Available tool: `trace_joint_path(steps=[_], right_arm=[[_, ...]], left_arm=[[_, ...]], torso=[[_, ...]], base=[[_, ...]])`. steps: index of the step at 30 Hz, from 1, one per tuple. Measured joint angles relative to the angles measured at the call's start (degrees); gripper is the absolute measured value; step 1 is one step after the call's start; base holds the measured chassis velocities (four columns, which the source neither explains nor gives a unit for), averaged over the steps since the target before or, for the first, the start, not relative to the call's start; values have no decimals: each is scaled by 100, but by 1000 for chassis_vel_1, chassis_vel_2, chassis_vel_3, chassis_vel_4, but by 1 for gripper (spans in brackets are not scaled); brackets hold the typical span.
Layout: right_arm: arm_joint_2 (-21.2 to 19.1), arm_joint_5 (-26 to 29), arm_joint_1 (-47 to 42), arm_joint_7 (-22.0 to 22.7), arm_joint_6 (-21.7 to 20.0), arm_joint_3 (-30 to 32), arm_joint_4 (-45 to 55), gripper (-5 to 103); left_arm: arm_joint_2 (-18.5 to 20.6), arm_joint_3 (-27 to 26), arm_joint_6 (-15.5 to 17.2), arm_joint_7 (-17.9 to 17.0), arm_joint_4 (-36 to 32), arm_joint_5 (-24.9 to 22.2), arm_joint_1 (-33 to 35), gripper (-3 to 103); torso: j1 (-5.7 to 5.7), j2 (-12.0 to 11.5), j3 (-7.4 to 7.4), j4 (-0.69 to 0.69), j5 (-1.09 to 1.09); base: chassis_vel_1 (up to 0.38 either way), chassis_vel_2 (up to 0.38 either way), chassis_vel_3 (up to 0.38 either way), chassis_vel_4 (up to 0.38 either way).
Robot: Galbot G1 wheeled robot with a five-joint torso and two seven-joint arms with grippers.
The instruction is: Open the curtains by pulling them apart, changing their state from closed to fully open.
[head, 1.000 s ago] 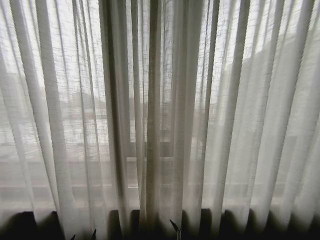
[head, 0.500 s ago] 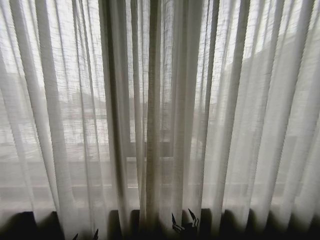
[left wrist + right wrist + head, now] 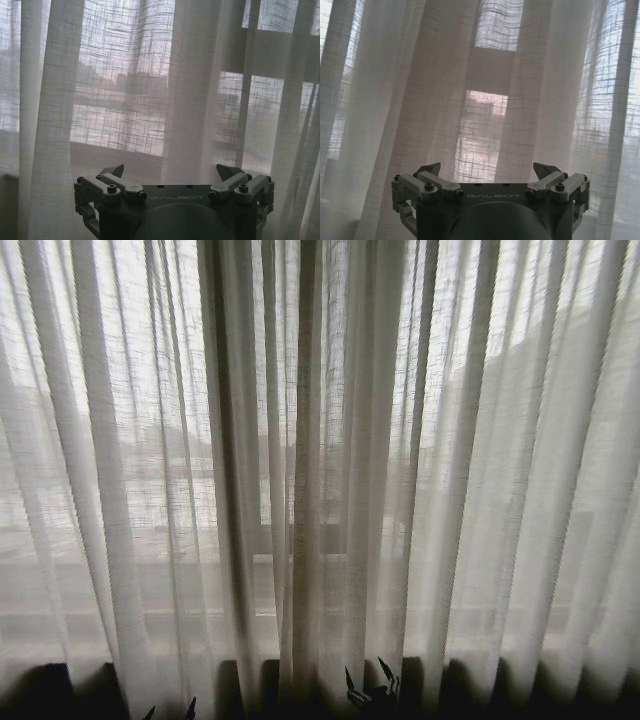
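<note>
Since a second ago the right end effector (image 3: 370,682) has come up into the bottom of the head view; half a second ago it was already about where it is now, so hardly any change lately. The left end effector (image 3: 168,710) barely pokes in, only its finger tips at the lower edge, much as before. Camera has not shifted.

Both end effectors are spread wide and hold nothing. In the left wrist view the left end effector (image 3: 171,175) has its fingertips (image 3: 116,170) well apart, with fabric hanging just beyond them. Same in the right wrist view: the right end effector (image 3: 490,172) gapes, pleats straight ahead of it, and I can't tell whether the tips touch the cloth.

Task progress: looks like nothing done yet. The curtains (image 3: 300,440) hang fully closed across the whole window, directly in front of both end effectors and rising high above them. The bunched middle folds, where the two panels seem to meet, sit just above and slightly left of the right end effector. Left to do, by my judgement: grip each panel and pull them apart, all of it.

Look of the curtains: sheer white, loosely woven, long vertical pleats, beige-grey where folds stack up. Daylight comes through, with dim window frame bars (image 3: 492,65) and blurry buildings outside behind the weave.
</note>
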Motion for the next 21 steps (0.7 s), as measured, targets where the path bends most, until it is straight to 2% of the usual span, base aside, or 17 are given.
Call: trace_joint_path(steps=[6, 16, 21], right_arm=[[0, -45, -14, -6, 12, -101, 15, 100], [2, -21, -27, -6, 68, -232, -22, 100], [3, 94, -43, -42, 158, -179, -84, 100]], left_arm=[[-1, 2, 2, 2, 18, -1, -5, 100], [-3, -8, 2, 4, 33, -4, -3, 100], [-13, -5, 1, 5, 47, -3, -2, 100]], torso=[[0, 0, 0, 0, 1], [0, 0, 0, 2, 0], [0, 1, -1, 2, -3]], base=[[65, 61, -65, -61], [182, 161, -159, -156], [85, 93, -104, -97]])
